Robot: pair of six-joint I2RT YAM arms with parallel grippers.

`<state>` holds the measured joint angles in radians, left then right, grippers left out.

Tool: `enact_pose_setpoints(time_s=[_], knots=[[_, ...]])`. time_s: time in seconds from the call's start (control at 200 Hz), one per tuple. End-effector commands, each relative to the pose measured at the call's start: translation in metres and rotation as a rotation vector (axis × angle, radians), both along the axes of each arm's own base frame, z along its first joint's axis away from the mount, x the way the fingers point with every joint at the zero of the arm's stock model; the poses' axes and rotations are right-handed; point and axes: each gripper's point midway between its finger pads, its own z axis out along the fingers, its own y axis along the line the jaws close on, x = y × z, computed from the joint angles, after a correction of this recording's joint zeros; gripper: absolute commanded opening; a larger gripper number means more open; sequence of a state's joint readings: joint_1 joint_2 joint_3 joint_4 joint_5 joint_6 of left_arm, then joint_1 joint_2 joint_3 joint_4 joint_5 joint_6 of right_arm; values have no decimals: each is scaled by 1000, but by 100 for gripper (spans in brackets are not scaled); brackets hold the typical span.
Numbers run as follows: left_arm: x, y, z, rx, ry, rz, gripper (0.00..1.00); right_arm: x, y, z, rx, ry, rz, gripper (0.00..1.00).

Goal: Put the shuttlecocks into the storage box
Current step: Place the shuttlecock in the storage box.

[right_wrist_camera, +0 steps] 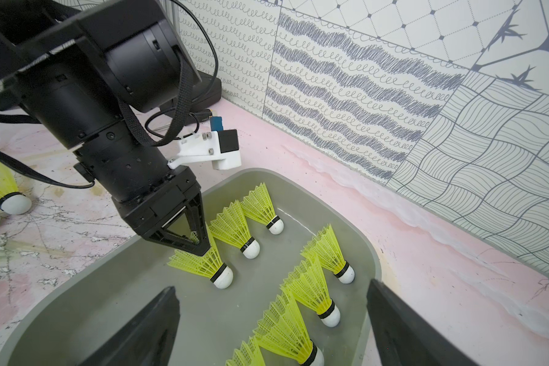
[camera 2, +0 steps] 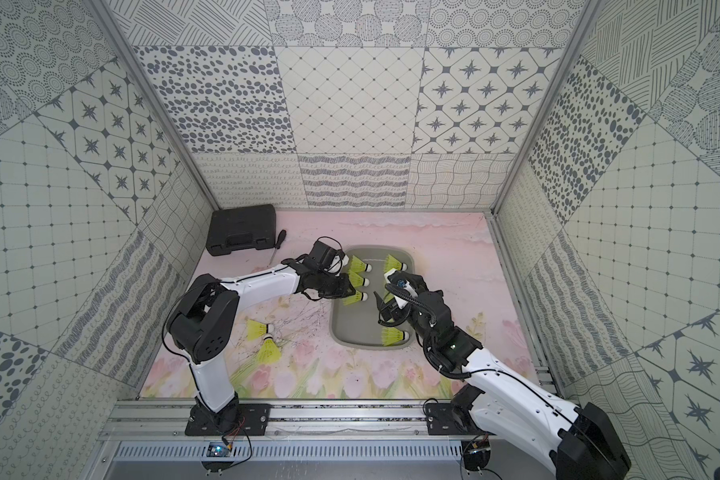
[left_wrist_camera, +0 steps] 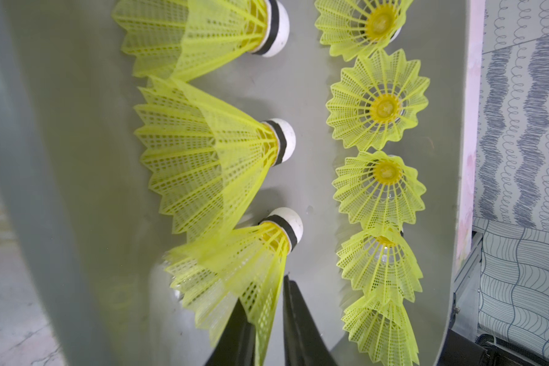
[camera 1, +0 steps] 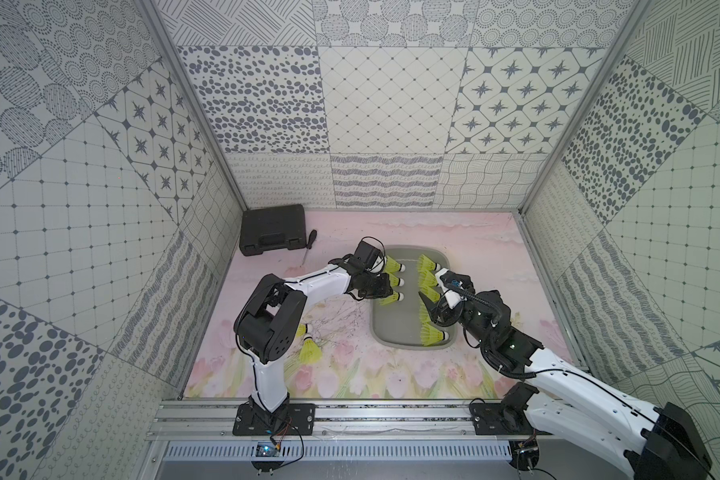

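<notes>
Shuttlecocks [camera 2: 356,264], neon-yellow mesh cones with white tips, line the shallow grey plastic storage box [camera 2: 356,326] in a top view. A loose pair [camera 2: 267,352] lies on the worktop [camera 2: 329,374] to its near left, closest to the left arm [camera 2: 208,324]. Left wrist view: the left gripper [left_wrist_camera: 263,294] has its jaws narrowly astride one skirt's edge, grip unclear; right wrist view: the right gripper [right_wrist_camera: 271,285] holds its jaws wide apart and empty.

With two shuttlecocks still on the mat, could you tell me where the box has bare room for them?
Bare floor lies in the box's near left part, between its near wall, the left row's third shuttlecock and the right row's nearest shuttlecock. The far end and right row are crowded, with the left gripper over the left row and the right gripper over the right row.
</notes>
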<state>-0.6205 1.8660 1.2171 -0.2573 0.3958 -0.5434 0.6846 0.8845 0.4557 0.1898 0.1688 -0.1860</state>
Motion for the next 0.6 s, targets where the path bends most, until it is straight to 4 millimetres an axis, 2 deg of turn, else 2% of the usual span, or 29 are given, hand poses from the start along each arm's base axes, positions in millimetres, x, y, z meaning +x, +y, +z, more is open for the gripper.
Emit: enact_pose_setpoints(time_s=[0.0, 0.275, 0.595], knots=[[5, 6, 2, 27, -17, 2, 22, 2, 0, 2, 24, -3, -8, 96], [4, 7, 8, 24, -31, 6, 28, 2, -2, 2, 24, -3, -17, 97], [3, 9, 16, 14, -49, 6, 30, 2, -4, 1, 21, -2, -21, 97]])
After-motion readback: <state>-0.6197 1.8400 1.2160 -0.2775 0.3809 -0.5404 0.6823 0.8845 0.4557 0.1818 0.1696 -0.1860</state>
